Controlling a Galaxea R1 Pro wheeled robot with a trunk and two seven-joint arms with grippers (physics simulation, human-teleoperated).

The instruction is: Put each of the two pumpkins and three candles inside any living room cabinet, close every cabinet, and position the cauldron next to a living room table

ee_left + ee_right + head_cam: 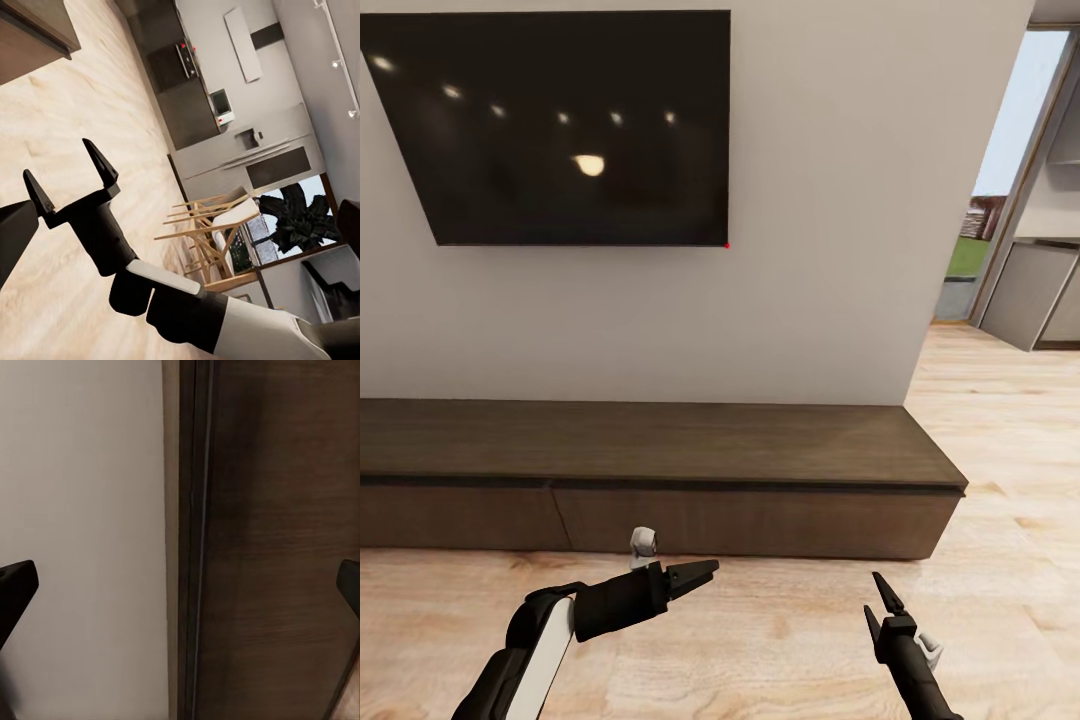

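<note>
Head view: the cabinet runs along the wall beneath the television, every drawer front flush. Before it hover the left gripper, jaws wide open on nothing, and the right gripper, jaws spread and empty. Risk, as judged: handleless fronts offer little purchase, so a fingertip could slip off the seam, or the arms could strike the cabinet edge if the base closes in further. Pale plank floor; a kitchen doorway opens beyond the cabinet's end.
</note>
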